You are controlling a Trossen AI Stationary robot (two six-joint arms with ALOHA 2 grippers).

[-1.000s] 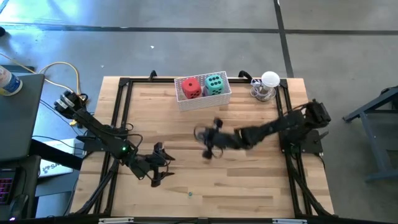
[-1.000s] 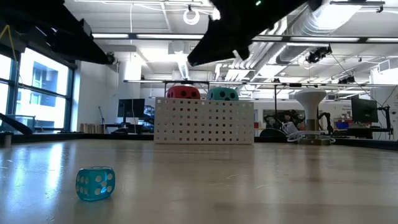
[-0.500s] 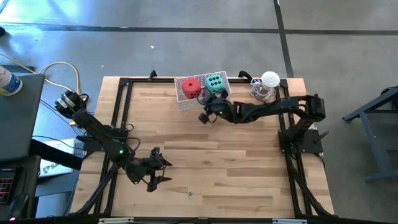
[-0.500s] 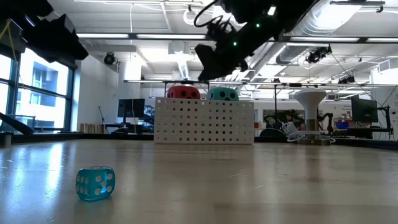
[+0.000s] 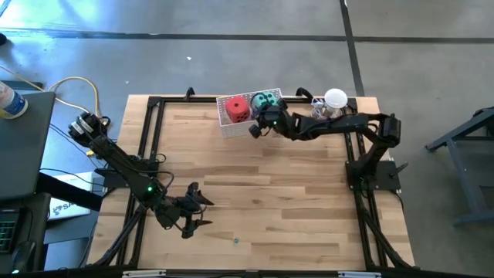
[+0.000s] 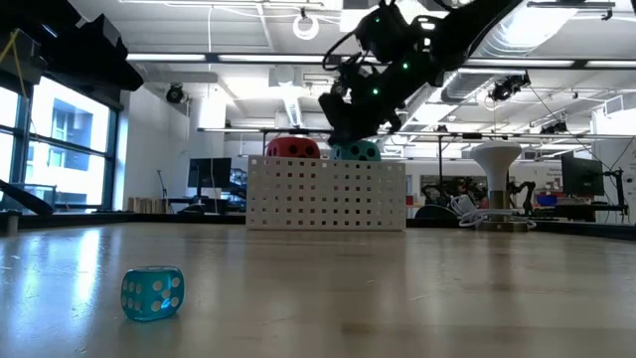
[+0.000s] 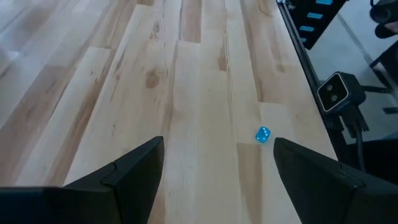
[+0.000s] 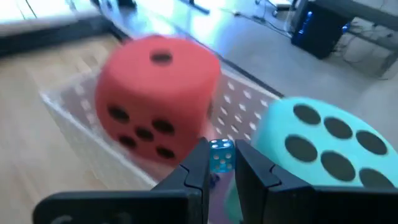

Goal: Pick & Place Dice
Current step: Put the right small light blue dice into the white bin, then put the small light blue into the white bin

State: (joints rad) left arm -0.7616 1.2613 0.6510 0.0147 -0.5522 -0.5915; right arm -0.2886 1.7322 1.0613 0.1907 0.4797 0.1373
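While one small die is carried and another waits, the stock reads as follows, nearest first.

Small blue die, loose: translucent blue with white pips, lying on the bare wood near the front edge of the table; not yet picked up.

Left gripper: low over the front left of the table, fingers spread and empty; in its wrist view the loose die sits just ahead, between the two fingers' lines.

Right gripper: reached out over the basket, fingers pinched together on a second small blue die, translucent with white pips, held above the gap between the two big dice.

Basket: white perforated box at the far edge of the table, a little left of a white lamp.

Red die: large soft cube with dark pips, in the basket's left half.

Teal die: large soft cube with dark pips, in the basket's right half, partly under the right arm.

Progress, as judged: two large dice lie in the basket; one small die looks ready to be released there; one remains on the table. No pink or purple die shows.
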